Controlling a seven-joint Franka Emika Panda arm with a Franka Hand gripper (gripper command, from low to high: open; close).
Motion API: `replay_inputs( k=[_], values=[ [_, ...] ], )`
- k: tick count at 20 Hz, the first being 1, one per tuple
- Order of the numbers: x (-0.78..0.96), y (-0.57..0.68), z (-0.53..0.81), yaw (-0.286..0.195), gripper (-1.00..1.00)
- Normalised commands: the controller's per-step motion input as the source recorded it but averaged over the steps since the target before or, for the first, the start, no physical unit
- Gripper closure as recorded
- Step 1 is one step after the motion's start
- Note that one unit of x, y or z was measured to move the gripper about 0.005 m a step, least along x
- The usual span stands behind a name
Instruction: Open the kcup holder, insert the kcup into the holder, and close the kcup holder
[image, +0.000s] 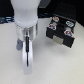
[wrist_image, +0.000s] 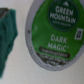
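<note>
Kcup (wrist_image: 54, 31) right under my wrist camera: round foil lid, mostly green, dark green circle at the top reading "Green Mountain", green middle reading "Dark Magic". It fills most of the wrist view, lid facing me, resting on the pale table (wrist_image: 20, 70). A teal shape (wrist_image: 7, 35) sits at the frame edge beside it; cannot tell what it is.

Exterior view: my arm hangs over the table, gripper (image: 26, 36) pointing down, a white part extending below it toward the camera. The pod itself I cannot pick out there. Fingers: too blurred to read, so I cannot tell whether they are wide or narrow, or holding anything.

Kcup holder (image: 60, 31) stands well apart, toward the exterior view's right, black, with several pods seated in its top slots.

Handling judgement: light, thin plastic wall, crushable; foil lid punctures easily. Best hold is across the body below the rim, gentle squeeze, never on the foil.
</note>
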Motion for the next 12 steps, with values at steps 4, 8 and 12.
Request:
replay_inputs(
  k=[4, 8, 12],
  values=[
    [0.02, 0.05, 0.09, -0.015, 1.0],
    [0.02, 0.28, 0.63, -0.016, 1.0],
    [0.02, 0.37, 0.78, -0.005, 1.0]
  ],
)
